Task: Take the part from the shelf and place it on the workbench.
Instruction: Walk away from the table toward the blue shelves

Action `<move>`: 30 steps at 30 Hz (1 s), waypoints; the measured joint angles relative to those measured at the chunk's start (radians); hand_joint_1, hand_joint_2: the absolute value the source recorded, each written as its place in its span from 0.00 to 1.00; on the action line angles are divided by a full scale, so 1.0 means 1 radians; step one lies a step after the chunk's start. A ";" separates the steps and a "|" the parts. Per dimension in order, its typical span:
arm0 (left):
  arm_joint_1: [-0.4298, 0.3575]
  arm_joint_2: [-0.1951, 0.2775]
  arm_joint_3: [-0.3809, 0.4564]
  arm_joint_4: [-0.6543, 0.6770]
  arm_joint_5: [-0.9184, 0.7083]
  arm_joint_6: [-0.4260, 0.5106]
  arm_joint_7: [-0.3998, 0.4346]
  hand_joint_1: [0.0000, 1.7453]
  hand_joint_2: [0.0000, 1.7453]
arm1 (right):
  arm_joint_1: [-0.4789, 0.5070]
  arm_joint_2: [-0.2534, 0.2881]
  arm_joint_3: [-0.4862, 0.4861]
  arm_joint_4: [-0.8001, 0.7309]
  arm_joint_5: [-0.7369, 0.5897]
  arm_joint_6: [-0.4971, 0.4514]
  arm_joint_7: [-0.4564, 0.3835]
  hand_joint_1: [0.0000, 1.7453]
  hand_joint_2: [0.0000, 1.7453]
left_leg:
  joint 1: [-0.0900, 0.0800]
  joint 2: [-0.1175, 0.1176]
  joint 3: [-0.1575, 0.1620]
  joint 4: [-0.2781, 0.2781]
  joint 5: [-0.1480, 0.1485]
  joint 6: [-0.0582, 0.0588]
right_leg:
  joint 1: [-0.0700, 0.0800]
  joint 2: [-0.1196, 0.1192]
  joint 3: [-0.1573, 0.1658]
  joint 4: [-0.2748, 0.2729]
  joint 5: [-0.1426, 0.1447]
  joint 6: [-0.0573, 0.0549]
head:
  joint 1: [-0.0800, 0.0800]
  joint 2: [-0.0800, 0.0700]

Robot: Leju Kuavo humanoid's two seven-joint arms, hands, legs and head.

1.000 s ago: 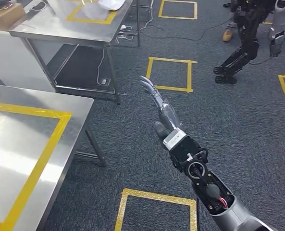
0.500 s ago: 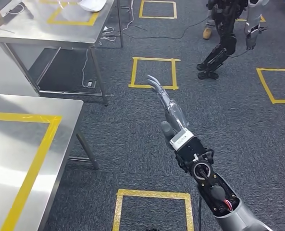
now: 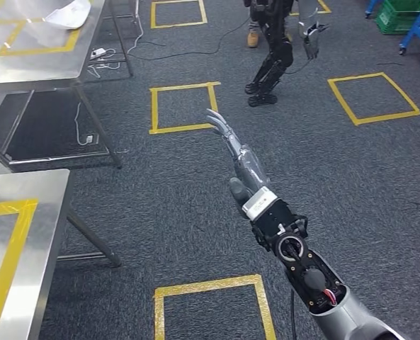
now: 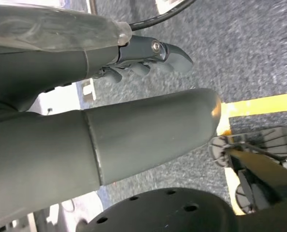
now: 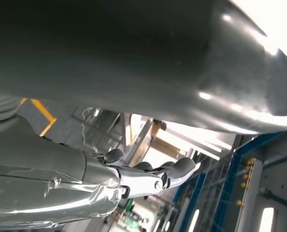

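Two hands: both hold nothing
Right hand: stretched out ahead of me over the grey carpet, fingers long and nearly straight, a little apart, thumb off to the side; nothing in it
Left hand: seen from its wrist camera, thumb straight, darker fingers loosely extended above the carpet, gripping nothing
Part: I cannot tell where it is
Near workbench: steel top with yellow tape, its corner at my lower left
Far bench: steel, yellow tape square, a white sheet near its far edge
Floor: yellow tape squares
Other robot: dark legs standing beyond my right hand
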 joint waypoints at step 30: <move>0.000 0.007 0.000 0.000 0.000 0.001 -0.001 0.00 0.00 | 0.041 -0.001 -0.017 -0.023 0.020 -0.035 0.021 0.00 0.00 | -0.003 0.006 -0.014 0.041 -0.022 0.000 | 0.003 -0.004 -0.005 0.005 -0.001 -0.006 | -0.001 0.000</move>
